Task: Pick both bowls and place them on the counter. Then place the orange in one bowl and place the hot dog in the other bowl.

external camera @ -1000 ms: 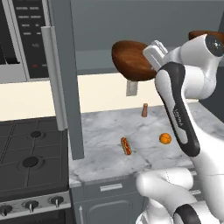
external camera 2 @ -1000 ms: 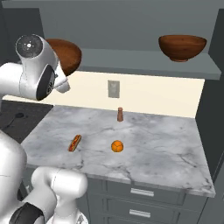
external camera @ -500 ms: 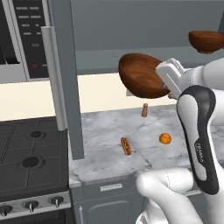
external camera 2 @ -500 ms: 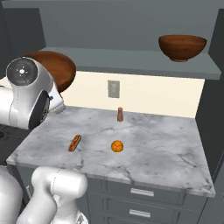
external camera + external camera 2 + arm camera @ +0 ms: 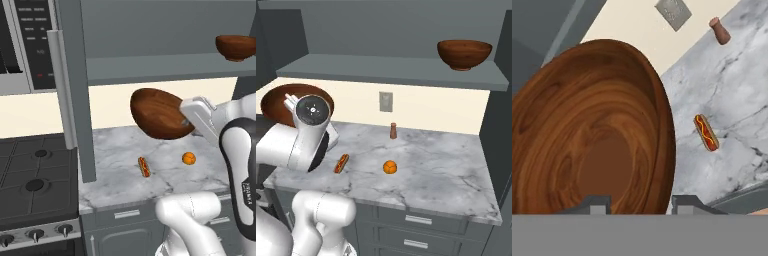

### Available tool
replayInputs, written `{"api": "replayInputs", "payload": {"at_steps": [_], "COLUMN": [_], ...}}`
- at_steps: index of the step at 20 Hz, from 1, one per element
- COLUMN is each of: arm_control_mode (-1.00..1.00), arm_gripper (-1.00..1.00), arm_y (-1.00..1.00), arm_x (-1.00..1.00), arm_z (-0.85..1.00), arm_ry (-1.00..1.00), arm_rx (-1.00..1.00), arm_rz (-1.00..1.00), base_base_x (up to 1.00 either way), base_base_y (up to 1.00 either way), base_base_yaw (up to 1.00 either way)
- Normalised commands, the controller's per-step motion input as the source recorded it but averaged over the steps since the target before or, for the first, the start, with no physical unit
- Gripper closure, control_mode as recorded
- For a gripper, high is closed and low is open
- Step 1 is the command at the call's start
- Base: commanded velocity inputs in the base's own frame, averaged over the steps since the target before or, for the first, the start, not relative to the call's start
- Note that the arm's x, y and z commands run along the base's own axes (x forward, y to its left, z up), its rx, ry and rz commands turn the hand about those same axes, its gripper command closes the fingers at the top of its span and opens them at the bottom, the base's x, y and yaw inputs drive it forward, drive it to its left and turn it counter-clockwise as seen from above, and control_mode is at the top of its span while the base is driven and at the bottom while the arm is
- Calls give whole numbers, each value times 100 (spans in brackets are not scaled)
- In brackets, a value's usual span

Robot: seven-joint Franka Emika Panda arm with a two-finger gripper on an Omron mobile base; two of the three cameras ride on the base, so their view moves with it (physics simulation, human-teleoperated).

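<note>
Above the counter, the gripper pinches the rim of one bowl, its two fingertips straddling the wall, one inside and one outside; the bowl hangs tilted in the air, clear of the marble, its glossy hollow facing the hand camera. On the shelf above, at the right end, the second bowl sits upright. Down on the marble the hot dog lies flat near the front left, and the orange rests just to its right, the two apart from each other. Further back, close to the wall, a small brown shaker stands upright, below a grey outlet plate on the cream backsplash. From the right base view the white arm's wrist covers part of the held bowl and the counter's left edge. Left of the counter a tall grey panel rises, and past it lie a black stovetop with knobs along its front and a microwave above. Grey drawers with metal handles run below the worktop.
</note>
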Motion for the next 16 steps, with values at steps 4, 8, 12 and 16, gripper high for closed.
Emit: {"api": "replayInputs", "payload": {"at_steps": [4,8,12,16], "arm_control_mode": [-100,-100,-100,-100], "arm_gripper": [100,100,100,100], "arm_y": [34,54,53,43], "arm_x": [0,0,10,30], "arm_z": [-55,-45,-40,-47], "arm_ry": [0,3,10,9], "arm_rx": [0,-10,-16,-17], "arm_rz": [29,20,9,1], "base_base_x": [0,0,0,0], "base_base_y": [0,0,0,0], "base_base_yaw": [0,0,0,0]}}
